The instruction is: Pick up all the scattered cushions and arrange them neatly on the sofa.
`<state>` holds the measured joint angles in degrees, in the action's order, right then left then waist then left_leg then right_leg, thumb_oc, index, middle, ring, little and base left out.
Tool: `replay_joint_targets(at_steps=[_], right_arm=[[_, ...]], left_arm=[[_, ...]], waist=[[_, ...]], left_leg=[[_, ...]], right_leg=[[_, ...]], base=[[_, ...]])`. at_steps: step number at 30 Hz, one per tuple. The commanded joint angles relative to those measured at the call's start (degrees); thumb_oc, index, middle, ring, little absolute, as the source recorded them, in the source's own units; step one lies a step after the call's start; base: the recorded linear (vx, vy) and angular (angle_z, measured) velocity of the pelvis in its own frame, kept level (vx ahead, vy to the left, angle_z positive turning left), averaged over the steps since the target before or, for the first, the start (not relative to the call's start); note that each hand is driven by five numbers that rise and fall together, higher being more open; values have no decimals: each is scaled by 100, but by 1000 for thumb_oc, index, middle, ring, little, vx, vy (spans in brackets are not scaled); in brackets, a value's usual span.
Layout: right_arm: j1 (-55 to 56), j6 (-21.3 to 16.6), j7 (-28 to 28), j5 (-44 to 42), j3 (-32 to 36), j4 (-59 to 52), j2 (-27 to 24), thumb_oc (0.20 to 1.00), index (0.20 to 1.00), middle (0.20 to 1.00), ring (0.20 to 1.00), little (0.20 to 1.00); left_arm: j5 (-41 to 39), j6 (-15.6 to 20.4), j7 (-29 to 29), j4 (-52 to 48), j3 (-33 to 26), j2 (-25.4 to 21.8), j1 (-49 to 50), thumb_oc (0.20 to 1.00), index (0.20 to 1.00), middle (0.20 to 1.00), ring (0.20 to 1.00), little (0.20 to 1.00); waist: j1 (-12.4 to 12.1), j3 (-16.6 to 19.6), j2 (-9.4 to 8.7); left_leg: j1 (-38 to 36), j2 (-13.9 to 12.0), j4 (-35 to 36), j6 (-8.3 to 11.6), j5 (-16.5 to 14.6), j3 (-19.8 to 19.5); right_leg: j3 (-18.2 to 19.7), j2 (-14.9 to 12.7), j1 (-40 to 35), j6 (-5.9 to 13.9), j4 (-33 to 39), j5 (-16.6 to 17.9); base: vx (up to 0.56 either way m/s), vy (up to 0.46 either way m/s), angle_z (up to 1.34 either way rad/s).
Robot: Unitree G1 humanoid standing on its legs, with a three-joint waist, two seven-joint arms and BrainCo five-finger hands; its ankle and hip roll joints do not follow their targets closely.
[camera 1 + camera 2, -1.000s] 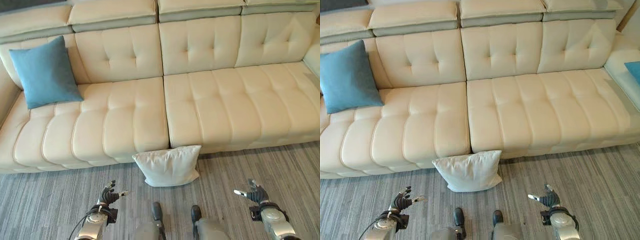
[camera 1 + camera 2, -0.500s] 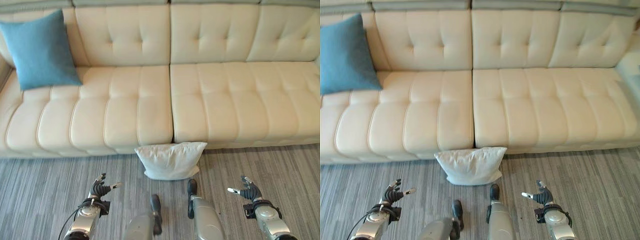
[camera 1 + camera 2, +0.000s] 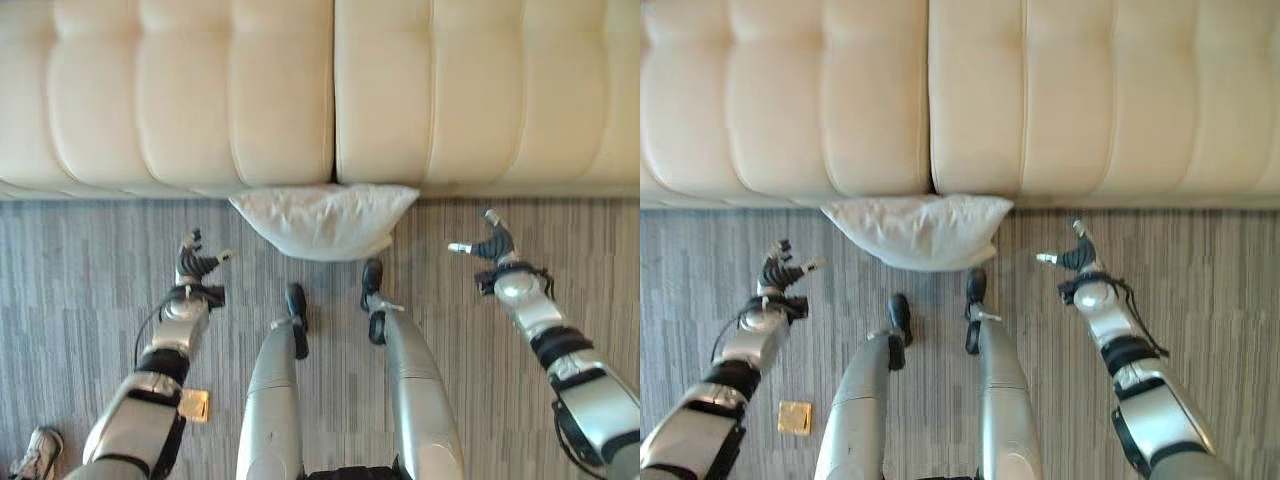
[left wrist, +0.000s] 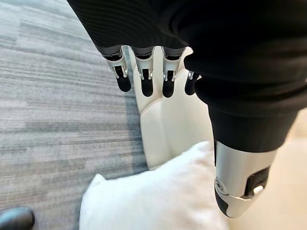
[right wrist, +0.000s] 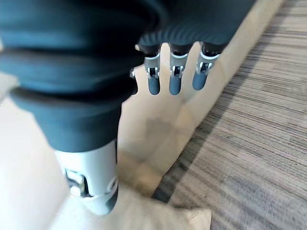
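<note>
White cushion [image 3: 322, 218] on floor against sofa [image 3: 330, 90], likely soft, light, best squeezed at both side edges; left hand [image 3: 192, 266] and right hand [image 3: 490, 245] open, empty.

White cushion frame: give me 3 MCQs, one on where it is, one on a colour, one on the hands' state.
1. Where does the white cushion lie?
A. On the sofa seat
B. On the floor against the sofa front
C. In the left hand

2. What colour is the sofa?
A. Cream
B. Dark brown
C. Red

3. What state are the left hand and right hand in?
A. Both shut on the cushion
B. Left shut on the cushion, right open
C. Both open, holding nothing

Key: 1 B, since the cushion rests on the grey striped floor, leaning on the sofa's front edge at the seam between two seats. 2 A, the padded seats are cream. 3 C, each wrist view shows straight fingers apart from the thumb with nothing between them, one hand either side of the cushion.
</note>
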<state>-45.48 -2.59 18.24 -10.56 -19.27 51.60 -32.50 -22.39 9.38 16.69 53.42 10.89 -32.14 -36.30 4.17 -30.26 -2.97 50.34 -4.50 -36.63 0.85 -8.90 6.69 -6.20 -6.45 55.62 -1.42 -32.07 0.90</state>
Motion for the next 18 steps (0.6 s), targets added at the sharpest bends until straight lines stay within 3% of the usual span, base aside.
replay_joint_targets(at_steps=[1, 4, 9, 10, 13, 14, 17, 18], right_arm=[[193, -174, 359, -533, 14, 227, -229, 1000, 1000, 1000, 1000, 1000], [-557, -277, 553, -1152, 58, 635, -378, 1000, 1000, 1000, 1000, 1000], [-1084, -303, 591, -1227, -295, 690, -340, 1000, 1000, 1000, 1000, 1000], [-1365, -269, 540, -943, -801, 520, -187, 1000, 1000, 1000, 1000, 1000], [-1836, -300, 459, -740, -1434, 207, 270, 1000, 1000, 1000, 1000, 1000], [-1845, -299, 461, -740, -1433, 210, 269, 1000, 1000, 1000, 1000, 1000], [-2386, -516, 513, -789, -1803, -215, 1059, 1000, 1000, 1000, 1000, 1000], [-2391, -517, 515, -789, -1803, -212, 1062, 1000, 1000, 1000, 1000, 1000]], left_arm=[[-279, 183, 205, 108, 22, -250, 151, 1000, 1000, 1000, 1000, 1000], [-330, 216, 260, 170, 289, -430, -361, 1000, 1000, 1000, 1000, 1000], [-110, 129, 228, 45, 722, -481, -844, 1000, 1000, 1000, 1000, 1000], [134, 81, 180, -48, 1046, -497, -1174, 1000, 1000, 1000, 1000, 1000], [491, -17, 175, -40, 1606, -372, -1875, 1000, 1000, 1000, 1000, 1000], [491, -16, 175, -32, 1609, -371, -1889, 1000, 1000, 1000, 1000, 1000], [758, -15, 392, -5, 2029, -44, -2603, 1000, 1000, 1000, 1000, 1000], [759, -14, 394, 0, 2031, -44, -2610, 1000, 1000, 1000, 1000, 1000]], waist=[[63, 505, 27], [85, 472, 130], [26, 454, 254], [5, 445, 289], [2, 425, 333], [2, 422, 335], [-38, 456, 399], [-37, 456, 399]], left_leg=[[331, -75, -564, 127, -641, -43], [1336, -108, -1018, 104, -711, -80], [2105, -113, -1555, 16, -839, -77], [2293, -106, -1719, -41, -892, -104], [2486, -111, -1857, -77, -907, -140], [2496, -110, -1864, -77, -909, -142], [2643, -85, -1870, -58, -837, -191], [2649, -84, -1872, -57, -836, -193]], right_leg=[[378, -217, 185, 545, -94, -423], [529, -174, 1147, 565, -476, -447], [643, -69, 1940, 577, -957, -501], [659, -44, 2156, 576, -1133, -536], [649, -33, 2373, 561, -1281, -565], [647, -34, 2381, 561, -1288, -568], [610, -36, 2524, 559, -1375, -554], [608, -37, 2529, 559, -1376, -554]], base=[[-30, -13, -9], [-12, -5, -4], [-2, 5, -9], [8, -14, -7], [8, -18, -5], [0, 0, 0], [5, -39, -3], [-9, -41, 3]])
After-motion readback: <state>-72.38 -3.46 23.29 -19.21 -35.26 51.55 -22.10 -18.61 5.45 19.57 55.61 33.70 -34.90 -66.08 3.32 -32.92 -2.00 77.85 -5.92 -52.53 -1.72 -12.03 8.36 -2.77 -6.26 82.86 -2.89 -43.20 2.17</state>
